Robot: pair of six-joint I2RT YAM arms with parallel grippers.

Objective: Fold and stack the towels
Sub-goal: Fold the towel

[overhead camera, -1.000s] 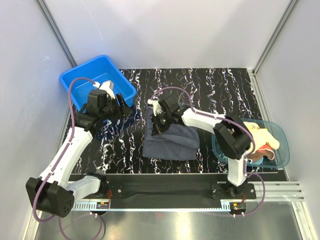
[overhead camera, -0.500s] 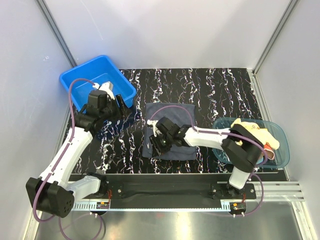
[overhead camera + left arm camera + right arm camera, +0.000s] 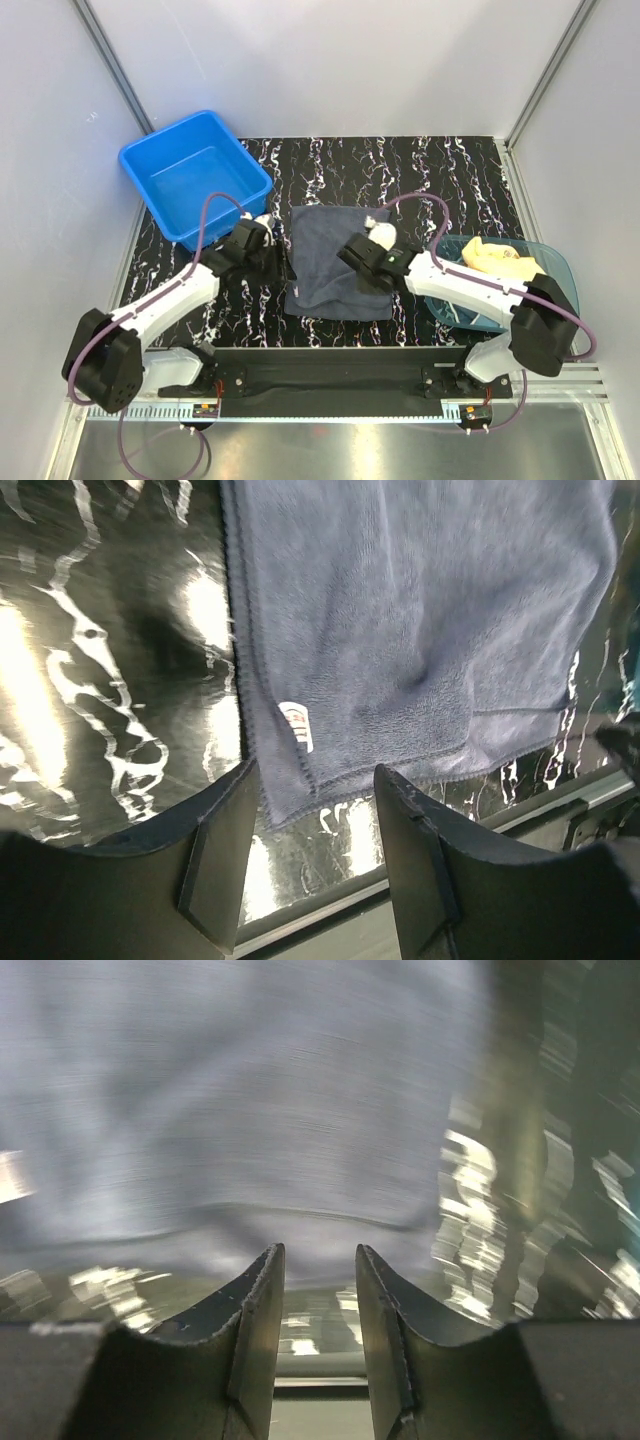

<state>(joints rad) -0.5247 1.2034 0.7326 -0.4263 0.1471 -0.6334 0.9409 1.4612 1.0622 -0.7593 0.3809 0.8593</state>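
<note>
A dark navy-grey towel (image 3: 335, 262) lies flat on the black marbled table, folded, with a second layer's edge showing near its front hem. My left gripper (image 3: 272, 264) hovers at its left edge. In the left wrist view it (image 3: 315, 780) is open, and the towel's (image 3: 420, 630) corner with a white label (image 3: 293, 725) lies just beyond the fingers. My right gripper (image 3: 353, 267) is over the towel's right half. Seen from the right wrist it (image 3: 318, 1255) is open and empty, above the blurred towel (image 3: 240, 1110). A yellow towel (image 3: 500, 260) sits in the teal bowl (image 3: 560, 300).
A blue plastic tub (image 3: 195, 170) stands at the back left. The translucent teal bowl is at the right, close to the right arm. The table's near edge and black rail (image 3: 330, 365) run just in front of the towel.
The right gripper moved to the right over the towel and opened. The left arm swung from the tub down to the towel's left edge.
</note>
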